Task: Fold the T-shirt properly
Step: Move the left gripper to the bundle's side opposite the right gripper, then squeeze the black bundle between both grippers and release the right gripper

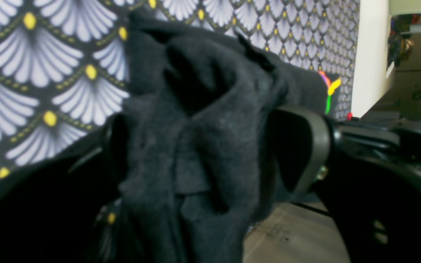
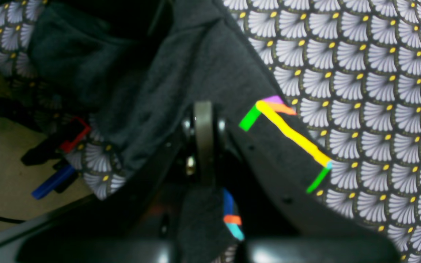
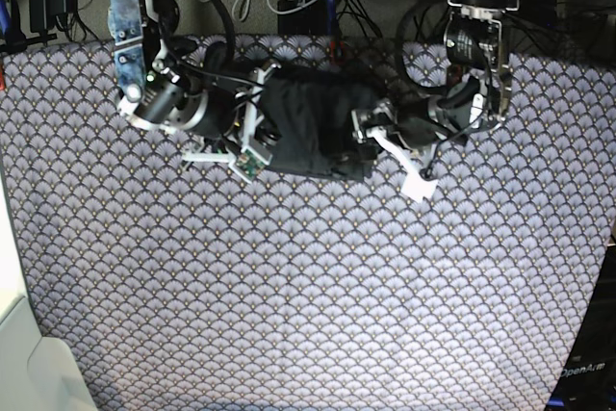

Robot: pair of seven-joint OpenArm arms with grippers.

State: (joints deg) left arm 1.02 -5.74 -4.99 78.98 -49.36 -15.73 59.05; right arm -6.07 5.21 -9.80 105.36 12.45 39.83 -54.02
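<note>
While both arms crowd the far end of the table, the black soft-fabric short-sleeved T-shirt (image 3: 313, 130) lies bunched between them on the grey fan-scale patterned tablecloth (image 3: 308, 286) with its yellow dots. From the base view, the bundle's long axis runs side to side across the table, one end at each gripper, well up toward the back edge.

Readable writing is scarce: only a faint "OpenArm" mark (image 3: 584, 371) shows on the dark corner at the lower right of the base view. No wording shows on the shirt itself, just the multicoloured line print (image 2: 291, 137), a yellow bar with green, orange and purple ends, lying right at the fabric's edge beside the patterned cloth in the right wrist view. A blue, orange and cyan piece of that print (image 2: 232, 215) peeks out lower down.

Now the claws. The right gripper (image 2: 203, 146) has its jaws pressed tight together, and no fabric is pinched there. The left gripper (image 1: 203, 146) has its jaws spread wide with a thick wad of crumpled black fabric filling the gap between them; the grey pad (image 1: 314, 146) of one finger shows at the side of the wad. A sliver of the coloured print (image 1: 329, 89) appears beyond it.
</note>
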